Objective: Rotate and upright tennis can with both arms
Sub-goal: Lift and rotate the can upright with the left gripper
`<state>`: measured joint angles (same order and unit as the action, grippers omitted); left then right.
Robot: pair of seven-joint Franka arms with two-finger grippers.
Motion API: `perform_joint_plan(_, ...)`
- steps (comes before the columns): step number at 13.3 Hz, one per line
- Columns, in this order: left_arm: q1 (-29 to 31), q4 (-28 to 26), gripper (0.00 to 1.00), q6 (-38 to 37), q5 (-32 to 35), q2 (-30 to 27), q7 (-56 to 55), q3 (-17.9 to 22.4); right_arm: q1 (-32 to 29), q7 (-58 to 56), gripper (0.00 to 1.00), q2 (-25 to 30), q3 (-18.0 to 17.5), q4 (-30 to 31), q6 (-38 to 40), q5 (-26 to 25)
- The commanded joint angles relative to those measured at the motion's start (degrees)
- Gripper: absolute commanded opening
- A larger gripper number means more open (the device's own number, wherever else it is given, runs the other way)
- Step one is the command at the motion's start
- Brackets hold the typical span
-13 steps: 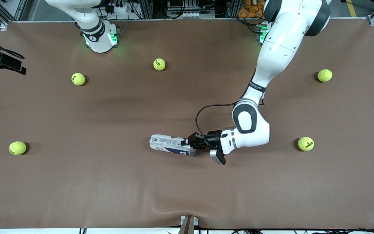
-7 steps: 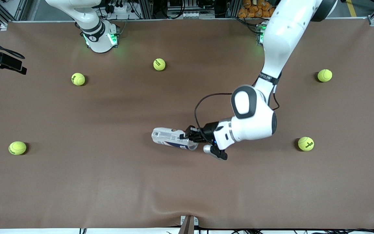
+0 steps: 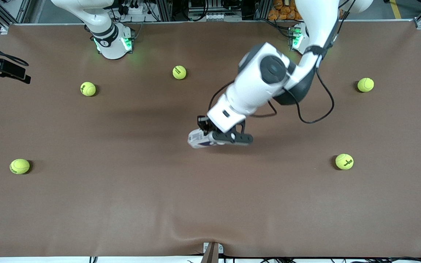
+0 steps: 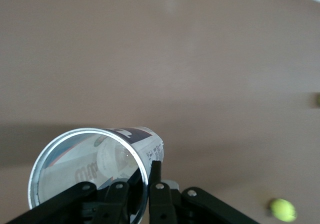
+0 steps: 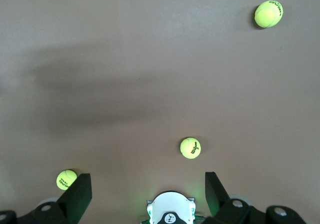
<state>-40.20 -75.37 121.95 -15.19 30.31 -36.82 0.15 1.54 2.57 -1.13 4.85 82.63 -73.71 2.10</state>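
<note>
The tennis can (image 3: 197, 138) is a clear cylinder with a white-and-navy label, tilted steeply over the middle of the table with its open end up. My left gripper (image 3: 208, 136) is shut on the can's silvery rim. In the left wrist view one finger (image 4: 156, 184) presses the outside of the can (image 4: 145, 143) and the other is inside the open mouth. My right gripper (image 5: 145, 190) is open and empty, held high and away from its own green-lit base (image 5: 170, 211). It is at the far left edge of the front view, and that arm waits.
Several yellow-green tennis balls lie scattered on the brown table (image 3: 122, 204). One ball (image 3: 179, 72) sits near the bases and another ball (image 3: 344, 161) toward the left arm's end. A third ball (image 3: 19, 166) is at the right arm's end.
The left arm has risen and swung toward the bases, lifting the can from lying flat to steeply tilted. The right arm has not moved.
</note>
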Motion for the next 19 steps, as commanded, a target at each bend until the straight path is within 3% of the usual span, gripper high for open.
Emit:
perform_joint_plan(1,-4.09,-0.13,0.0,-7.3,11.54,-1.04,-11.04,1.08,0.39,0.42,1.0,-0.19,0.25,-0.98,0.76,0.8)
perform_joint_plan(5,-7.52,2.5,0.0,-13.92,17.46,-0.34,-21.0,1.25,0.75,0.42,1.0,-0.19,0.16,-0.98,0.67,0.71)
perform_joint_plan(9,-12.26,2.68,0.0,-14.2,24.93,2.99,-28.73,2.04,0.66,0.42,1.0,-0.19,0.34,-1.07,0.58,0.71)
perform_joint_plan(13,-13.94,4.7,0.0,-13.5,25.39,6.95,-31.47,2.4,0.75,0.42,1.0,-0.19,0.25,-1.07,0.58,0.71)
perform_joint_plan(19,-14.73,4.35,0.0,-12.88,25.47,7.75,-32.0,3.36,0.75,0.33,1.0,-0.19,0.17,-0.98,0.76,0.71)
